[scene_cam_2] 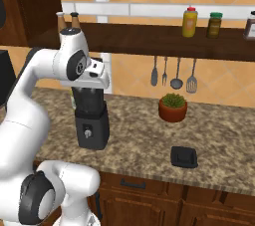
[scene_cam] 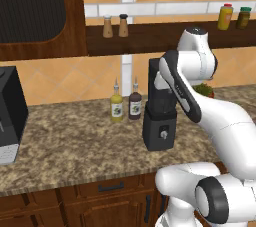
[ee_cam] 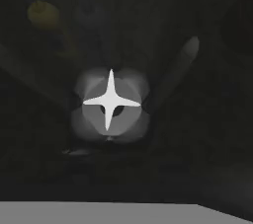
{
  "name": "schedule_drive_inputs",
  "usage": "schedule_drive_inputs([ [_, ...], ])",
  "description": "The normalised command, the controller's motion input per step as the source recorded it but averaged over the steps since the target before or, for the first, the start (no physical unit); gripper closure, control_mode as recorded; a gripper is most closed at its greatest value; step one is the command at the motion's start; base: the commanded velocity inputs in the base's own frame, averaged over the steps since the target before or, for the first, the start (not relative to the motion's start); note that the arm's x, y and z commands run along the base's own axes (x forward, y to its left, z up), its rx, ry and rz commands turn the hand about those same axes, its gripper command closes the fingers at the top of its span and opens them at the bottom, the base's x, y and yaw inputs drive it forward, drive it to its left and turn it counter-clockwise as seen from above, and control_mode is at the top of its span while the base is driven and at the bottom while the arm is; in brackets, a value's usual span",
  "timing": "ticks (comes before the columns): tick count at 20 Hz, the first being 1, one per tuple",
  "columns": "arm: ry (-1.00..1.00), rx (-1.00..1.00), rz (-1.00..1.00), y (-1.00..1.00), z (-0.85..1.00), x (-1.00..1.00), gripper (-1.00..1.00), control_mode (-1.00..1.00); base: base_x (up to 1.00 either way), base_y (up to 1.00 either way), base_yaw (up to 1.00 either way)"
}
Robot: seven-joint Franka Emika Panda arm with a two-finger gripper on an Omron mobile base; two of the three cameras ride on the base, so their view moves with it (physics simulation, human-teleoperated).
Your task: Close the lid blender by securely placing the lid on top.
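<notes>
The blender (scene_cam: 160,116) stands mid-frame on the counter (scene_cam: 75,141), the arm's wrist right over its jar. Whether the lid sits on top, or the hand grips anything, I cannot tell.

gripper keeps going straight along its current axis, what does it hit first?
Probably the star-shaped blades at the bottom of the blender's tall dark translucent jar: the hand view looks straight down into it. Depth is unclear.

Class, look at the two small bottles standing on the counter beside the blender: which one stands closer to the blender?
The dark brown bottle. It stands right beside the blender, while the yellow-green bottle stands on its far side, farther left.
</notes>
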Motion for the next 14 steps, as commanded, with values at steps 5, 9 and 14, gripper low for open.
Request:
schedule_drive_inputs([
  [5,-0.05,0.02,0.00,-0.11,-0.14,-0.25,-1.00,-1.00,0.00,0.00,0.00],
  [9,-0.29,0.24,-0.03,-1.00,-0.21,-0.53,-1.00,-1.00,0.00,0.00,0.00],
  [14,-0.14,0.20,-0.07,-1.00,-0.36,-0.40,-1.00,-1.00,0.00,0.00,0.00],
])
